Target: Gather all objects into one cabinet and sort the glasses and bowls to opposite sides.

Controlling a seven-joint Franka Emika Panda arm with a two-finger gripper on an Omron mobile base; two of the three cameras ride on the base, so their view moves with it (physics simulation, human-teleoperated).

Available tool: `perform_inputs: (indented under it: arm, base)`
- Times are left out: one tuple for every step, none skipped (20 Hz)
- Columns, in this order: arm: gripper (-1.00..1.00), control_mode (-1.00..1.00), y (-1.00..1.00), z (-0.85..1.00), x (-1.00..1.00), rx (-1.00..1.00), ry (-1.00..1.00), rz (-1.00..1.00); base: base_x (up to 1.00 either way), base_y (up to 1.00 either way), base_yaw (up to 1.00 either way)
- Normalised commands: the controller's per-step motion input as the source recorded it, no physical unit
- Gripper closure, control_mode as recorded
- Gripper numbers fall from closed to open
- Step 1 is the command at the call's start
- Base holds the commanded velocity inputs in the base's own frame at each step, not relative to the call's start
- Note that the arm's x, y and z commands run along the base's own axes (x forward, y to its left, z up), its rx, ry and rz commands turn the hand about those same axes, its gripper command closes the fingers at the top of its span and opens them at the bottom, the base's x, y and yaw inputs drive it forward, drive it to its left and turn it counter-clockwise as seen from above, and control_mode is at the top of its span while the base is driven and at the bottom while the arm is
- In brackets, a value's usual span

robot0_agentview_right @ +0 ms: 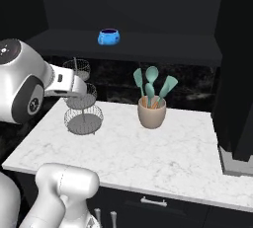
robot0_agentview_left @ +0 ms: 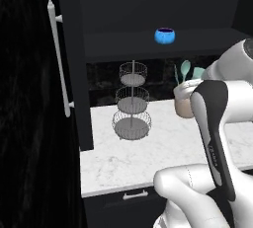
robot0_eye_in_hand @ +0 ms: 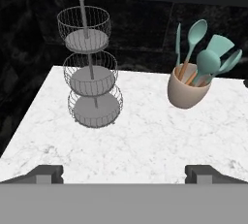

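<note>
Right now the claw (robot0_eye_in_hand: 124, 172) hangs over the near part of the white marbled bench (robot0_eye_in_hand: 145, 140), jaws spread as wide as they go, nothing between them. The one task thing visible, a small round bright-blue vessel with a dark inside (robot0_agentview_left: 164, 36), sits on the dark inner shelf (robot0_agentview_left: 148, 44) of the black wall cabinet, door with the long silver bar handle (robot0_agentview_left: 58, 59) swung open at left. So the vessel is above and beyond the claw, well apart, with the shelf's front edge between them. Risks, as I judge them: a reach up could catch the shelf lip, or the arm's elbow could sweep the three-tier wire basket stand (robot0_eye_in_hand: 92, 72) or the beige crock of teal utensils (robot0_eye_in_hand: 190, 85), both standing on the bench under the shelf. A nudge on the blue vessel would likely slide it deeper or tip it. Can't tell where the wooden bowl, red mug and second blue vessel are.
</note>
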Motion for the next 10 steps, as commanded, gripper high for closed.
perform_inputs:
  arm:
    - [-1.00, -1.00, 0.13, 0.00, 0.29, 0.00, 0.16, -0.01]
    - [-1.00, -1.00, 0.13, 0.04, 0.32, 0.00, 0.14, -0.02]
    - [-1.00, -1.00, 0.14, 0.06, 0.33, 0.00, 0.10, -0.03]
    - [-1.00, -1.00, 0.15, 0.11, 0.35, 0.00, 0.04, -0.04]
    - [-1.00, -1.00, 0.16, 0.14, 0.39, 0.00, 0.00, -0.05]
    - [-1.00, -1.00, 0.25, 0.19, 0.44, 0.00, 0.00, -0.06]
    - [-1.00, -1.00, 0.31, 0.24, 0.48, 0.00, 0.00, -0.08]
    - [-1.00, -1.00, 0.29, 0.34, 0.54, 0.00, 0.00, -0.08]
    - [-1.00, -1.00, 0.27, 0.36, 0.57, 0.00, 0.00, -0.07]
    - [-1.00, -1.00, 0.24, 0.36, 0.55, 0.00, 0.00, -0.06]
  base:
    - [0.00, 0.00, 0.00]
    - [0.00, 0.00, 0.00]
    - [0.00, 0.00, 0.00]
    - [0.00, 0.00, 0.00]
    - [0.00, 0.00, 0.00]
    - [0.00, 0.00, 0.00]
    - [0.00, 0.00, 0.00]
    - [0.00, 0.00, 0.00]
    - [0.00, 0.00, 0.00]
    - [0.00, 0.00, 0.00]
